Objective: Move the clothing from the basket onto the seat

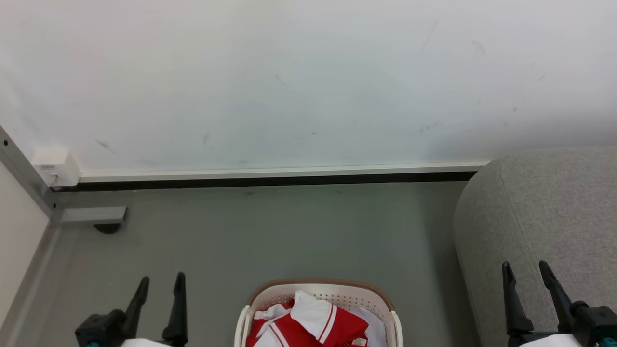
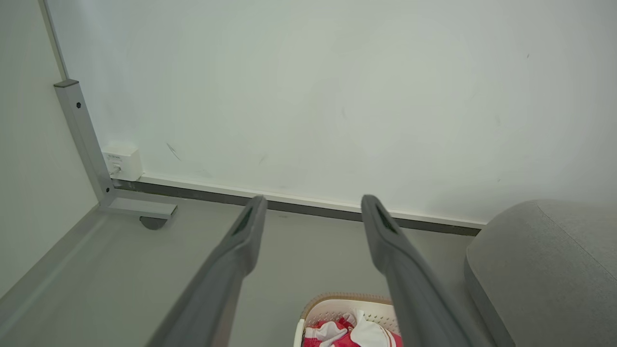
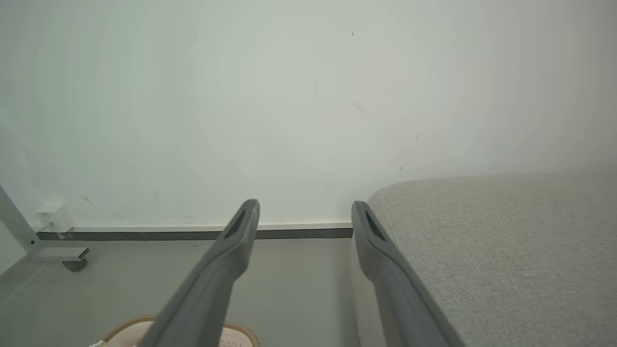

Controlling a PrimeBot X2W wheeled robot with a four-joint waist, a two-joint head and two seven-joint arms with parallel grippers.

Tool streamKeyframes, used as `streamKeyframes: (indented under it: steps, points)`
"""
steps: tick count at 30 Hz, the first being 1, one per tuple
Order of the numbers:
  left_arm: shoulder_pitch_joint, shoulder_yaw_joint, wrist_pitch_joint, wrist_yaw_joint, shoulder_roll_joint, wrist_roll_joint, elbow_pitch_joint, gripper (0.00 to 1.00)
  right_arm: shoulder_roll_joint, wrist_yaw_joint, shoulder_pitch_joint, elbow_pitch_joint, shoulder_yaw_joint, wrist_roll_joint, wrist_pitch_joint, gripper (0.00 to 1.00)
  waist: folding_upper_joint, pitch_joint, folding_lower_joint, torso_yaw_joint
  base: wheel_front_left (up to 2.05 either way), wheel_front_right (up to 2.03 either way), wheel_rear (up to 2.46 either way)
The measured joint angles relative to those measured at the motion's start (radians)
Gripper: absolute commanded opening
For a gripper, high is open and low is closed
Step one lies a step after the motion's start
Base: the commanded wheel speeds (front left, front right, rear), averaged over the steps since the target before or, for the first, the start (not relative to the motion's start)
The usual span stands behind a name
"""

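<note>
At the near edge, the left gripper (image 1: 162,278) is seen low on the left, its two dark fingers spread wide with nothing held between them. The right gripper (image 1: 524,264) is seen low on the right, equally wide and empty, its fingers outlined against the near left part of the seat (image 1: 554,207). Between the two grippers, at near centre, the basket (image 1: 319,281) is set on the grey floor (image 1: 289,231), its nearer half cut off by the head view's lower edge. The clothing (image 1: 308,327), a crumpled red and white bundle, is lodged inside the basket, and neither gripper is touching it. The seat, in light grey woven fabric with a rounded corner and a seam line, is placed to the right of the basket, a strip of bare floor being left between them. Farther off on the left, a grey metal frame (image 1: 24,178) with a flat foot (image 1: 94,214) is found, and a small white box (image 1: 55,164) is fixed just beside it. At the far side, a pale skirting (image 1: 279,171) over a dark strip is met by a scuffed white wall (image 1: 289,86).
</note>
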Motion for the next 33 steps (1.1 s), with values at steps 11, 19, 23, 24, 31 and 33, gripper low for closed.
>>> streamKeyframes:
  steps: [11, 19, 23, 24, 31, 33]
  points:
    - [0.000, -0.001, -0.022, -0.010, 0.004, 0.068, 0.042, 1.00, -0.001, 0.000, 0.004, 0.015, -0.007, -0.069, -0.020, 1.00, 0.0000, -0.002, 0.0000, -0.003, 0.00, 0.00, 0.00]
    - [-0.002, 0.006, -0.037, -0.013, 0.004, 0.111, 0.064, 1.00, -0.001, 0.000, 0.005, 0.016, -0.007, -0.115, -0.037, 1.00, 0.0000, -0.001, 0.0000, -0.004, 0.00, 0.00, 0.00]
    - [-0.003, 0.011, -0.042, -0.017, 0.002, 0.114, 0.085, 1.00, -0.002, 0.000, 0.005, 0.024, -0.009, -0.114, -0.040, 1.00, 0.0000, -0.001, 0.0000, -0.004, 0.00, 0.00, 0.00]
    - [-0.004, 0.011, -0.046, -0.018, 0.001, 0.118, 0.090, 1.00, -0.002, 0.000, 0.005, 0.028, -0.009, -0.112, -0.044, 1.00, 0.0000, -0.001, 0.0000, -0.004, 0.00, 0.00, 0.00]
    - [-0.009, 0.015, -0.047, -0.019, 0.001, 0.117, 0.106, 1.00, -0.002, 0.000, 0.005, 0.040, -0.010, -0.093, -0.046, 1.00, 0.0000, 0.003, 0.0000, -0.006, 0.00, 0.00, 0.00]
    - [-0.011, 0.014, -0.047, -0.020, 0.001, 0.116, 0.108, 1.00, -0.002, 0.000, 0.005, 0.042, -0.010, -0.092, -0.046, 1.00, 0.0000, 0.005, 0.0000, -0.006, 0.00, 0.00, 0.00]
